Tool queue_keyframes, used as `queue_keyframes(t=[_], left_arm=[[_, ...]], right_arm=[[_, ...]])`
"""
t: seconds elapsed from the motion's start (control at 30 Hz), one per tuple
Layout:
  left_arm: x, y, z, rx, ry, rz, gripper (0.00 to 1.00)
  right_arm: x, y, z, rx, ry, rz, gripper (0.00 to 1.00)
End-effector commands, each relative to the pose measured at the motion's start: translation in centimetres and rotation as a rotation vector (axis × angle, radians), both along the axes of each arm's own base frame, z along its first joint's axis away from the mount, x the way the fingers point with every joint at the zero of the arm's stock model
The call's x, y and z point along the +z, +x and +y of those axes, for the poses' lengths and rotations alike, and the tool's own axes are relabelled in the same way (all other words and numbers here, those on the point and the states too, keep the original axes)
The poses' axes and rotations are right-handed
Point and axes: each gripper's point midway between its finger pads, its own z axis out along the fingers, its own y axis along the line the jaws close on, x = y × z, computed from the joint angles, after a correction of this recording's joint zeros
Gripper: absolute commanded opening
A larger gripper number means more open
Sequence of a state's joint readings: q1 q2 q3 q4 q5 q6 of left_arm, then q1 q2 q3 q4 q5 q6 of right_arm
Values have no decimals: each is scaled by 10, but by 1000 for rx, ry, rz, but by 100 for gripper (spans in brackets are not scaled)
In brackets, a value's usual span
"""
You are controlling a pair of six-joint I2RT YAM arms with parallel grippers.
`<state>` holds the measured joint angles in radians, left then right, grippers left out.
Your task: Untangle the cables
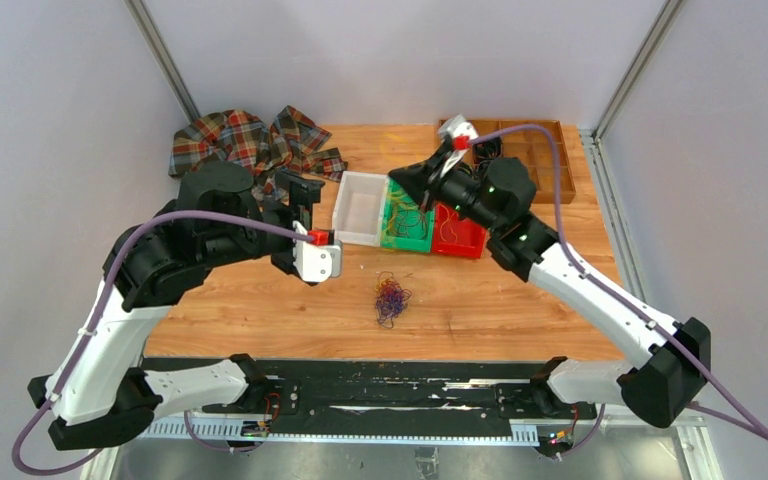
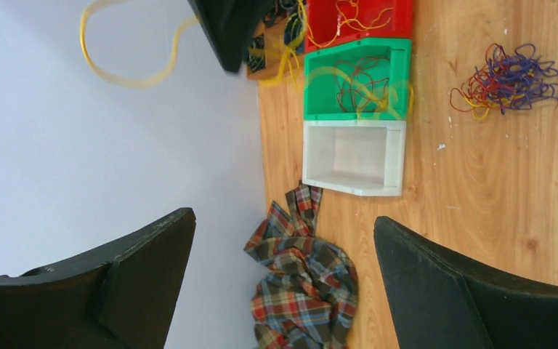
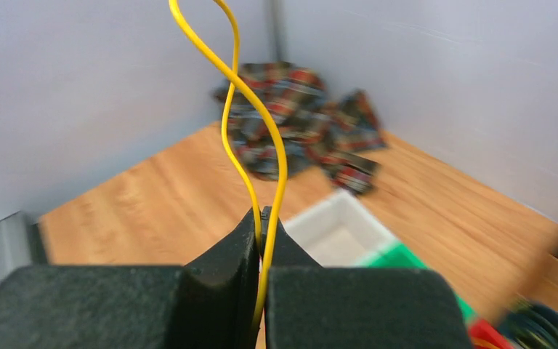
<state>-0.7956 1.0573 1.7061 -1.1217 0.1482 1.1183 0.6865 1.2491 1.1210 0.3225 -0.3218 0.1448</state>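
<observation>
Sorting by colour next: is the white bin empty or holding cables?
Empty: the white bin shows only a bare floor in the left wrist view.

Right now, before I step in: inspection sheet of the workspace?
Surface: wooden table.
Job's things: purple-and-yellow tangle on the table; yellow cable held up; loose wires in green bin and red bin; white bin empty.
Clutter: plaid cloth, wooden tray at the back.
Claws: left claw open, holding nothing; right claw shut on the yellow cable.
Cables: lilac hoses along both arms.
Surroundings: pale walls, metal frame posts.
</observation>
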Motion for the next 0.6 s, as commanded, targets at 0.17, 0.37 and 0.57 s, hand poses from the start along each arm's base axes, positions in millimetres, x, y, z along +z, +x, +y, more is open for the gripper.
queue_keyframes(t=[0.17, 0.37, 0.57], left_arm=[[-3, 33, 14, 331, -103, 115, 98], [-8, 26, 13, 321, -128, 153, 98], [-10, 24, 17, 336, -140, 165, 98]], right_arm=[[-38, 79, -104, -458, -213, 49, 1], [-67, 110, -136, -591, -269, 98, 1], [-112, 132, -158, -700, -364, 139, 1]])
